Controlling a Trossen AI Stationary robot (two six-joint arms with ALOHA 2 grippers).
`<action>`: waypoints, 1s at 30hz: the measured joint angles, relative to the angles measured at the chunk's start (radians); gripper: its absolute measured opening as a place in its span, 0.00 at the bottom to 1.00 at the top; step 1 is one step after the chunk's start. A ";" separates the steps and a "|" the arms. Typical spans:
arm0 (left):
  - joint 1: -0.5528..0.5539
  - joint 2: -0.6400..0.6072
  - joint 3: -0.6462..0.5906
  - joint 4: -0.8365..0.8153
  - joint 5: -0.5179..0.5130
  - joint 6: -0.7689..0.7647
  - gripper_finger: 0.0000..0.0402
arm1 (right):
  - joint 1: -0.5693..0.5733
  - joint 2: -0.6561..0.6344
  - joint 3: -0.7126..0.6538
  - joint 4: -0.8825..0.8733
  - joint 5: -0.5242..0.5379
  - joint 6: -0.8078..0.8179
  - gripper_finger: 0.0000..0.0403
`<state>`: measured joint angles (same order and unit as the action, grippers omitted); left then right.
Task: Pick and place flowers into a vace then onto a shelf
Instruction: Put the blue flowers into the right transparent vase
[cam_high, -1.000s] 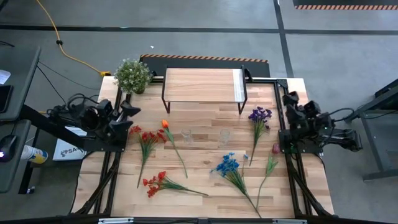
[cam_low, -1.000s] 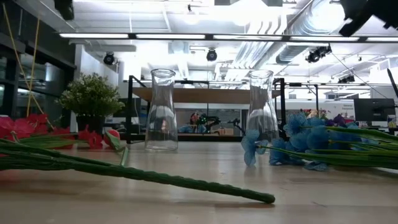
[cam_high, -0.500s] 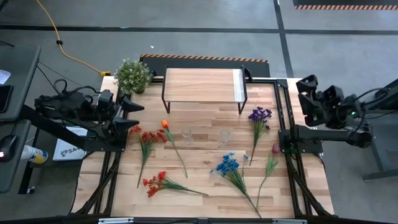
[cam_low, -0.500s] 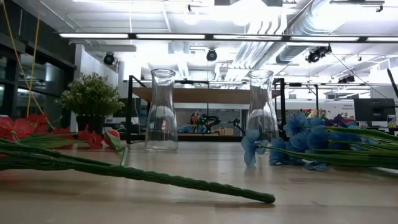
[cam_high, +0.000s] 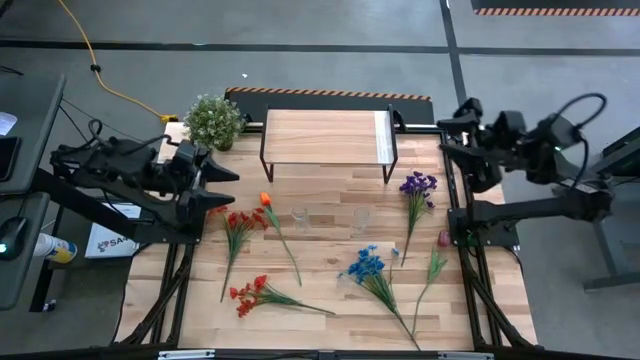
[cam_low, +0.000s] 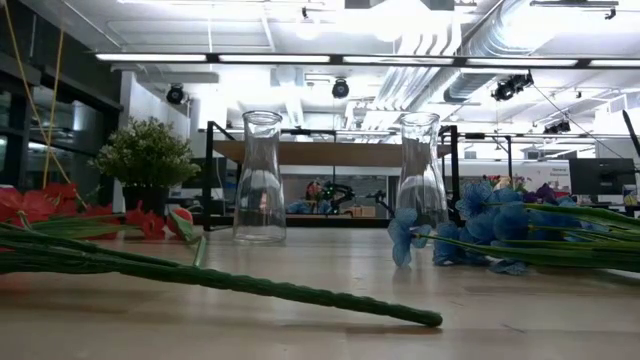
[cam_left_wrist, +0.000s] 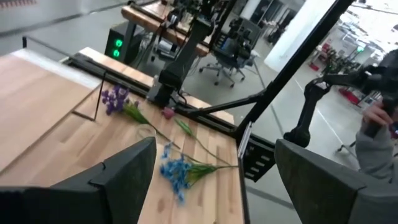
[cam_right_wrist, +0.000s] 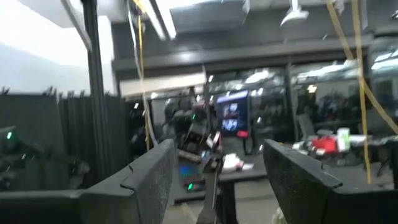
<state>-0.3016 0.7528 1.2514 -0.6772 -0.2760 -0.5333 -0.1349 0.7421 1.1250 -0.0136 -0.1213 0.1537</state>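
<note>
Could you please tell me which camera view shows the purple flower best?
The high view: the purple flower lies in full, bloom and stalk, right of the shelf. The left wrist view shows it far off, the low view only a sliver behind blue blooms, the right wrist view nothing.

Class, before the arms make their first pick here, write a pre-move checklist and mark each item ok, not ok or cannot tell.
1. Two clear glass vases upright: ok.
2. Low light-wood shelf top free: ok.
3. Loose artificial flowers lying flat, e.g. blue-bloomed stem: ok.
4. Left gripper open, holding nothing: ok.
5. Right gripper open, holding nothing: ok.
6. Vases hold flowers: not ok.
</note>
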 joint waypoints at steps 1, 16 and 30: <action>0.000 0.000 0.000 -0.002 0.000 -0.008 0.90 | 0.000 0.028 0.024 -0.014 -0.010 0.000 0.59; 0.000 -0.023 0.000 -0.007 0.017 -0.022 0.90 | 0.115 0.298 0.207 -0.068 -0.118 -0.005 0.59; 0.000 -0.023 0.000 -0.007 0.026 0.009 0.90 | 0.440 0.495 0.327 -0.064 0.144 -0.128 0.59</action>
<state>-0.3012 0.7300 1.2518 -0.6838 -0.2497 -0.5240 0.3050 1.2373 1.4521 -0.0780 0.0225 0.0258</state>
